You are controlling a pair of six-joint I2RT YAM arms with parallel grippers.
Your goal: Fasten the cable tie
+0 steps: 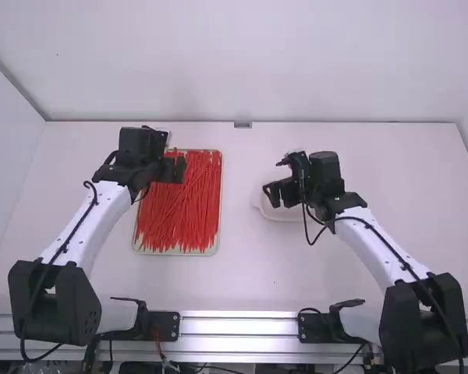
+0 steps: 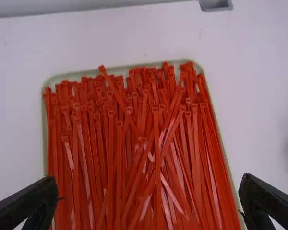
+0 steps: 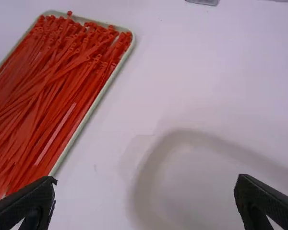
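Above tray (image 2: pixel 77 74) far edge, left hand (image 1: pixel 170 167) gapes empty; right hand (image 1: pixel 285 192) same, over dish (image 3: pixel 149 158).

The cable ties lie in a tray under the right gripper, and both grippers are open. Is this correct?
No. The cable ties lie in a tray under the left gripper, as the high view shows; both grippers are open.

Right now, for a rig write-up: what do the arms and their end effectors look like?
The left arm and right arm have white curved links, black joints and bulky black bases. A thin black cable runs along each. The left end effector and right end effector are black, with two tapered fingers each. I can see no markings.
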